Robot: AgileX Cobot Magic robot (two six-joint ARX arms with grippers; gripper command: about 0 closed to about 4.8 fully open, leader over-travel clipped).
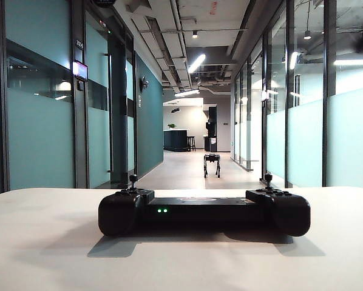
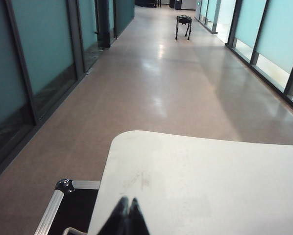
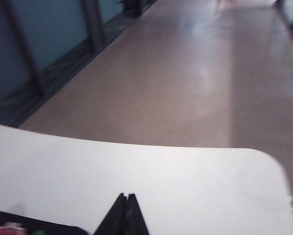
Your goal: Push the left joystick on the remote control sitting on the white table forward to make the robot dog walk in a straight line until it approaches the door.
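The remote control is set on the white table; the robot dog is placed well beyond it, down the corridor.

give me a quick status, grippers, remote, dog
Left gripper shut, over the white table; right gripper shut, near the remote. Left joystick untouched. Robot dog standing far down the corridor, floor clear.

Remote control on white table; robot dog down corridor.

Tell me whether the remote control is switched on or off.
On: two small green lights glow on the middle bar of the remote control, which sits flat on the white table.
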